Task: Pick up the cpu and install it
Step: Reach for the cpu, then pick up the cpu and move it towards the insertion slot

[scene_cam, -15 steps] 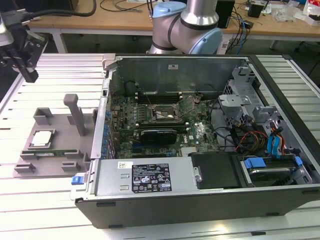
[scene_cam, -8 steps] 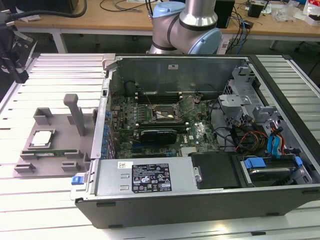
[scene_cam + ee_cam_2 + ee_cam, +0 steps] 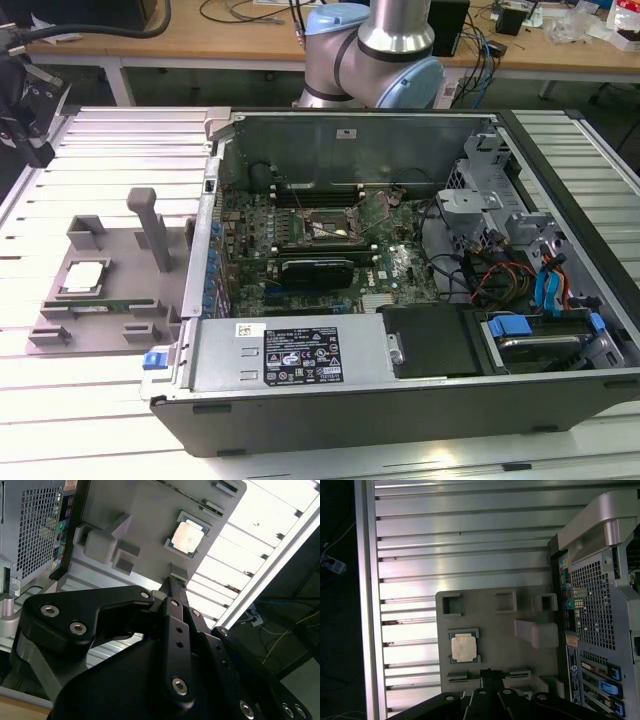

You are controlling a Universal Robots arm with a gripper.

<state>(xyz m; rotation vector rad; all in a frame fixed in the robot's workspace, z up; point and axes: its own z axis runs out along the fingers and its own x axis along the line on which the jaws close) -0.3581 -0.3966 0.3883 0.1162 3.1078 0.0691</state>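
The cpu [image 3: 83,277] is a small square chip with a silver top. It lies flat in a recess of the grey holder plate [image 3: 110,255], at the exterior view's left of the open computer case [image 3: 400,390]. Both wrist views look down on the cpu [image 3: 464,646] [image 3: 187,535] from well above. My gripper [image 3: 489,674] [image 3: 170,582] hangs over the holder's edge beside the chip, clear of it. Its black fingers are pressed together with nothing between them. The motherboard's socket [image 3: 325,228] sits open-framed in the middle of the case.
A long green memory stick [image 3: 95,303] lies in the holder near the cpu, and a grey post [image 3: 152,228] stands upright on it. Inside the case are a black card [image 3: 318,270], cables and drive bays [image 3: 530,270]. The arm's base [image 3: 375,60] stands behind the case.
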